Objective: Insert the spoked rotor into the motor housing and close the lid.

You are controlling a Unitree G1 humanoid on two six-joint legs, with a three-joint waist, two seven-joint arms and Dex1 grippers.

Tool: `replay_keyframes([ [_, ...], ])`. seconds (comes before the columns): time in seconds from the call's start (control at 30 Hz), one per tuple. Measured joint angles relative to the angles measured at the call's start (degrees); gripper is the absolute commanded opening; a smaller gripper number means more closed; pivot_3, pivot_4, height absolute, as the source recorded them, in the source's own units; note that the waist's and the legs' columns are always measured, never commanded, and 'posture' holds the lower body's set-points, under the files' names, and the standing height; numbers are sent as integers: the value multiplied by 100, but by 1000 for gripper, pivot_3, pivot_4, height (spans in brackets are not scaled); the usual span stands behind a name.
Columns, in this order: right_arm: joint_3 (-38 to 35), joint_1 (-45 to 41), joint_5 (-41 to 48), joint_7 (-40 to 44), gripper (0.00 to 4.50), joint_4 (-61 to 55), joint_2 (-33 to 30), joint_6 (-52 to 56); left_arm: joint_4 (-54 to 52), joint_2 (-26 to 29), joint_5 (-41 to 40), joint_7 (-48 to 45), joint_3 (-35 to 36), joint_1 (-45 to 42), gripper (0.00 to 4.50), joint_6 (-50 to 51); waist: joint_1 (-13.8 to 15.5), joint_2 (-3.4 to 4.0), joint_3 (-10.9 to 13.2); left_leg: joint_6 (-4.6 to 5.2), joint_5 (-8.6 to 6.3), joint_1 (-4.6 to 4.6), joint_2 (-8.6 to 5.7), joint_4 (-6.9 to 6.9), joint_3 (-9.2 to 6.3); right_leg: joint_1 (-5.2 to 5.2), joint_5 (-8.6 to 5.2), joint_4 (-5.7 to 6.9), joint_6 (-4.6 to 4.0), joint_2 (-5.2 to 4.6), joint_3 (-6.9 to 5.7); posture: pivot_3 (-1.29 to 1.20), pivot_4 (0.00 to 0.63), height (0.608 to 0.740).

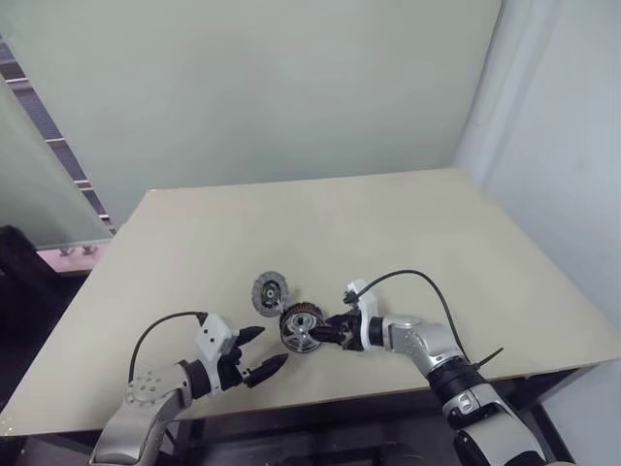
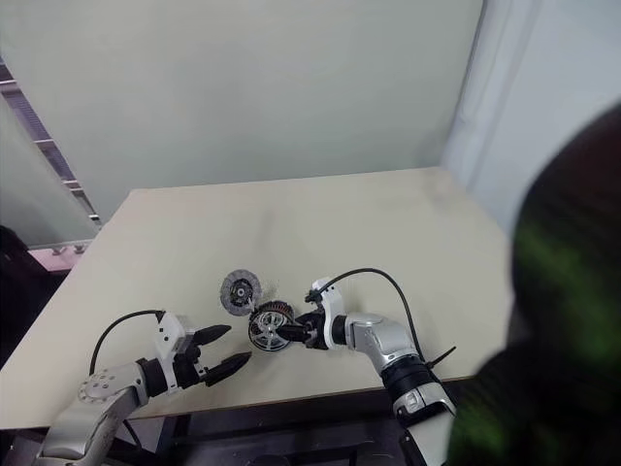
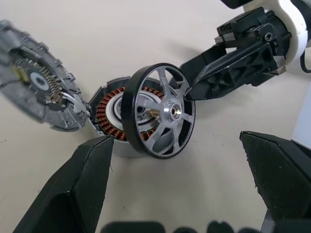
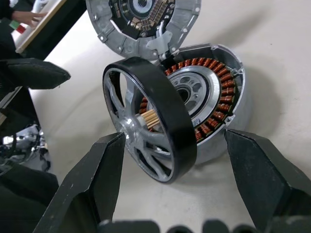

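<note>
The motor housing (image 4: 214, 97), a silver puck with a ring of copper windings, lies on the table just in front of me. Its grey lid (image 4: 141, 24) is hinged open and stands tilted on edge beside it. The spoked rotor (image 3: 158, 111), black-rimmed, stands tilted on edge against the housing's open face, not seated. My right gripper (image 1: 330, 335) is open, its fingers straddling rotor and housing, and one fingertip (image 3: 192, 90) touches the rotor's spoked face. A little nearer to me, my left gripper (image 1: 267, 349) is open and holds nothing, pointing at the rotor.
The beige table (image 1: 388, 233) runs back to a pale wall, and its front edge lies close under both arms. A person's hand (image 4: 24, 17) rests on a ledge beyond the table. A dark blurred shape (image 2: 563, 320) covers the right side of the right eye view.
</note>
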Motion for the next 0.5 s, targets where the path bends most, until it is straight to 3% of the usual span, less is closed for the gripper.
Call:
replay_keyframes([
  [0.13,-65,2,0,56,3548,-27,12,139,-3,-1,0,17,-1,1,4500,0,3,0,0,0,0,0,1,0,-2,0,1,2,-2,1,-1,0,0,740],
  [0.23,-95,10,1,56,3034,-117,0,328,-4,-3,0,19,-2,3,4500,0,5,0,0,0,0,0,1,0,-2,0,1,2,-2,1,0,0,0,740],
  [0.47,-141,106,5,-46,491,-493,-39,935,-4,-6,2,14,-7,4,4500,-2,8,0,0,0,0,0,0,1,-2,0,2,2,-2,1,0,0,0,740],
  [0.5,-149,127,5,-68,330,-524,-43,992,-4,-5,2,12,-10,3,4500,-2,7,0,0,0,0,0,0,1,-1,0,2,2,-2,1,0,0,0,740],
])
